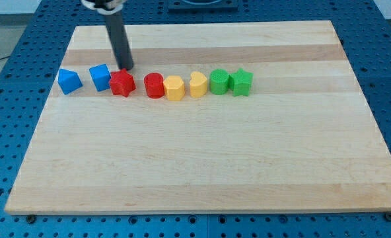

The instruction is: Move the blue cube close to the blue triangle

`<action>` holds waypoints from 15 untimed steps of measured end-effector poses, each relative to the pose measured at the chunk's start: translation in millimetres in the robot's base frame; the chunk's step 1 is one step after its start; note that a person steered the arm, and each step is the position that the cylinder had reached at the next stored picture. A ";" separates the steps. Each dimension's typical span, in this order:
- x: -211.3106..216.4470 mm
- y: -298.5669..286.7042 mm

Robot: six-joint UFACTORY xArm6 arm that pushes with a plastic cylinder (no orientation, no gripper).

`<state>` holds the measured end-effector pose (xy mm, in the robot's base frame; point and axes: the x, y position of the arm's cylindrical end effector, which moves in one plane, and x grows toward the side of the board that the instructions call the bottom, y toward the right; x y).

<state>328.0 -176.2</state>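
Tabletop (202,172) carries eight blocks in one row, two each of blue, red, yellow, green; blue cube (100,77) sits near blue triangle (69,80), apart, to its right; my tip (127,68), a bare rod with no gripper, stands just up-right of the cube

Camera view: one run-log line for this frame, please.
tip: my tip just above red star block, right of blue cube | blue cube: apart from blue triangle | contact: cannot tell | task: not done
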 end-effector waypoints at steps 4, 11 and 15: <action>23.6 -37.7; 26.4 -110.2; -31.2 145.9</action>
<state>296.7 -30.3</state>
